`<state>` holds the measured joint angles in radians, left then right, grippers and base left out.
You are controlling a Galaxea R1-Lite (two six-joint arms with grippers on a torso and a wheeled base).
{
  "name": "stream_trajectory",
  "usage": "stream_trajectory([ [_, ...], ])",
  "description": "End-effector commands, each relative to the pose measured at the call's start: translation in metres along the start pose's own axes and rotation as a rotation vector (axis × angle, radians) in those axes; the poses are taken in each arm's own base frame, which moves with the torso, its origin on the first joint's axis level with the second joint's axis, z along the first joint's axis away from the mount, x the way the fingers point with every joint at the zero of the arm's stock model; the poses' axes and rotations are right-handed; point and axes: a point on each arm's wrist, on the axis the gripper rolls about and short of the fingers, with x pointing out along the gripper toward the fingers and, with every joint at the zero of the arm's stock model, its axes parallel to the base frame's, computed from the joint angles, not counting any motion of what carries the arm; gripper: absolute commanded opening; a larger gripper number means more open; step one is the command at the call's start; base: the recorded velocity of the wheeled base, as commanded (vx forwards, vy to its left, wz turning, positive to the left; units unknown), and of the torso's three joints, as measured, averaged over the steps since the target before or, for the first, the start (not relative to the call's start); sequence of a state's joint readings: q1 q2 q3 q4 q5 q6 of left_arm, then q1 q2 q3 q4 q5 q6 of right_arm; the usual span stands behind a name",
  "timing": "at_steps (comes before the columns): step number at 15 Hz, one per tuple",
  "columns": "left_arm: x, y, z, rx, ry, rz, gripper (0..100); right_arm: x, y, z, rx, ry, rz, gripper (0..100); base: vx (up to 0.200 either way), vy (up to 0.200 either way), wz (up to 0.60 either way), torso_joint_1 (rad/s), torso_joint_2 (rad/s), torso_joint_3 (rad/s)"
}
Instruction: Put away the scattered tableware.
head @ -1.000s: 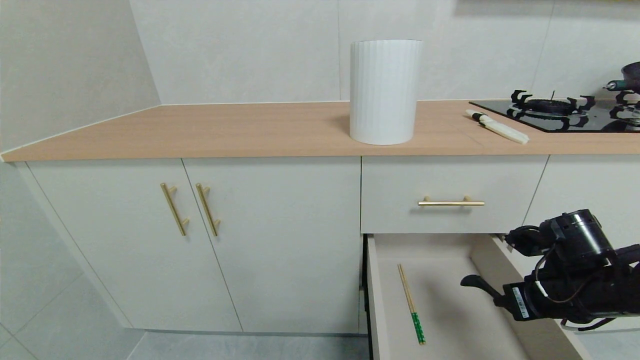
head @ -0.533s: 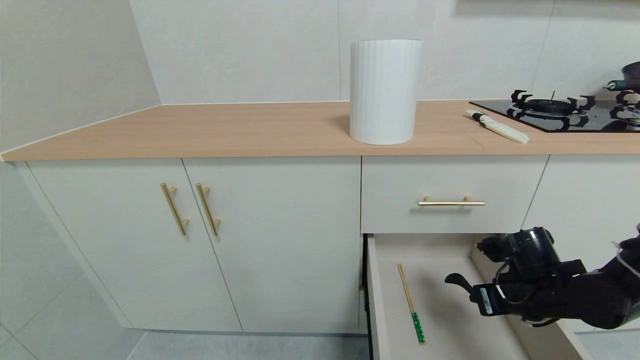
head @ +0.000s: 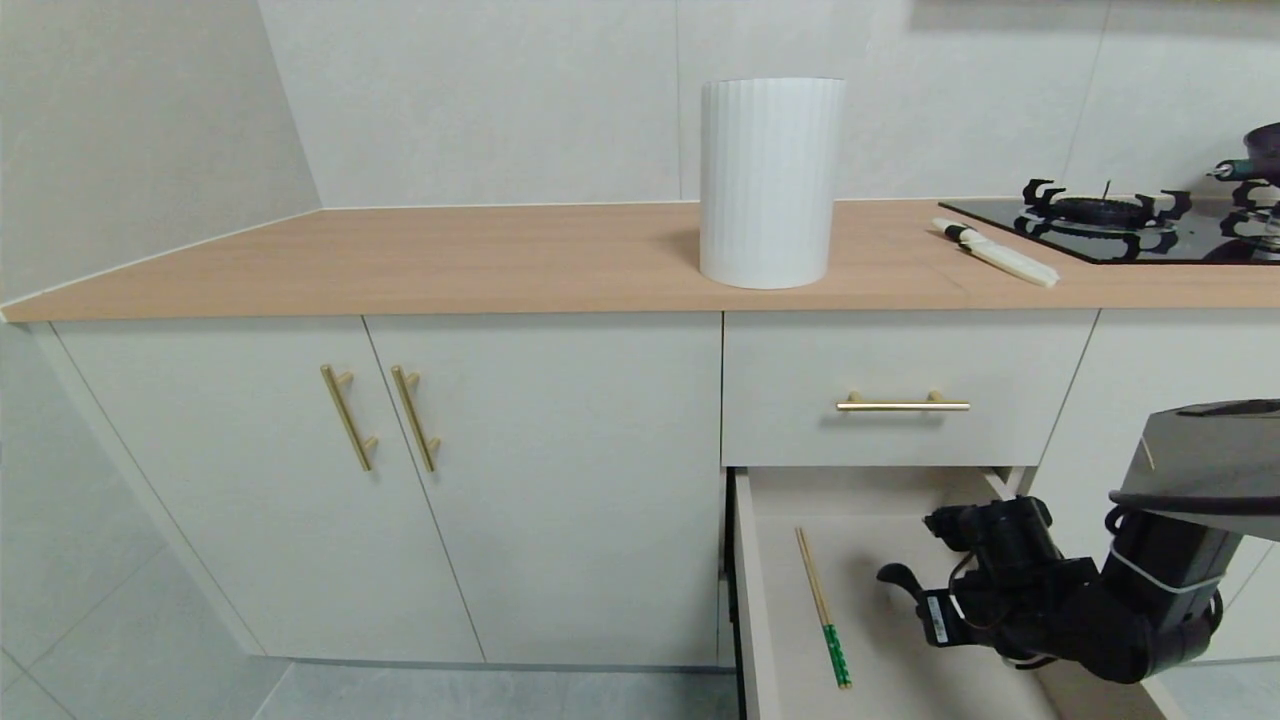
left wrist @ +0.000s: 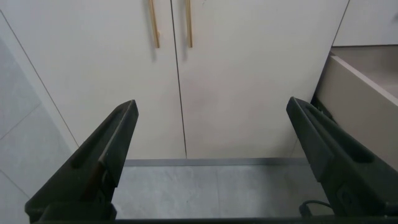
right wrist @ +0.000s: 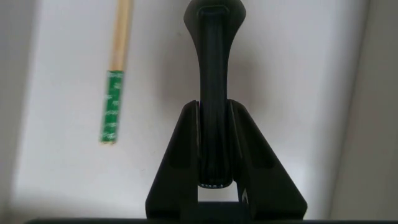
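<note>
Ok, status from my end. Right gripper (head: 893, 577) is over the open drawer (head: 746, 600), fingers closed around a black utensil; the right wrist view confirms this (right wrist: 213, 15). Over the last second the right arm has swung in from the 3 o'clock edge of the head view toward 9 o'clock and dropped a bit, so the fingertip now sits closer to the chopsticks (head: 822, 620).

The chopsticks lie on the drawer floor at roughly 5 o'clock in the head view, green ends nearest me, same spot as before. The gripper is at their 3 o'clock, near but clearly apart. The wrist camera shows the green end (right wrist: 113, 106) off to one side of the closed fingers, with bare drawer floor (right wrist: 298, 74) between them. I can't tell whether the fingertip touches the floor.

Left gripper (left wrist: 211, 109) hangs low in front of the cabinet doors (left wrist: 249, 74), fingers spread wide and empty.

On the counter (head: 450, 260) nothing has moved: the knife (head: 995, 258) is at 2 o'clock beside the hob (head: 1110, 225), and the white ribbed container (head: 770, 180) is at 12 o'clock (camera hasn't shifted either). The upper drawer (head: 900, 360) is closed.
</note>
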<state>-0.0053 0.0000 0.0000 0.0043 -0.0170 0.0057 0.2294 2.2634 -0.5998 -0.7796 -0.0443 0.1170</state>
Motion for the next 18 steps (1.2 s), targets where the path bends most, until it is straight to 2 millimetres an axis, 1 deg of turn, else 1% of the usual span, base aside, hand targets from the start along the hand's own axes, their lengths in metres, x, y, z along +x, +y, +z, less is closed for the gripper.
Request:
stream_trajectory([
  [1,0.0000,0.0000,0.0000,0.000,0.000,0.001,100,0.0138,-0.0012,-0.0075,0.000,0.035,-0.012,0,0.000,0.000,0.00,0.000,0.00,0.000],
  [4,0.0000,0.0000,0.0000,0.000,0.000,-0.001,100,0.0169,-0.0040,-0.0027,0.010,0.019,-0.018,0,0.000,0.000,0.00,0.000,0.00,0.000],
  [11,0.0000,0.0000,0.0000,0.000,0.000,-0.001,100,0.0188,-0.0067,-0.0005,0.022,0.013,-0.024,0,0.000,0.000,0.00,0.000,0.00,0.000],
  [12,0.0000,0.0000,0.0000,0.000,0.000,-0.001,100,0.0189,-0.0067,-0.0004,0.024,0.011,-0.023,100,0.000,0.000,0.00,0.000,0.00,0.000],
  [18,0.0000,0.0000,0.0000,0.000,0.000,0.001,100,0.0179,-0.0067,0.0005,0.024,0.002,-0.022,100,0.000,0.000,0.00,0.000,0.00,0.000],
])
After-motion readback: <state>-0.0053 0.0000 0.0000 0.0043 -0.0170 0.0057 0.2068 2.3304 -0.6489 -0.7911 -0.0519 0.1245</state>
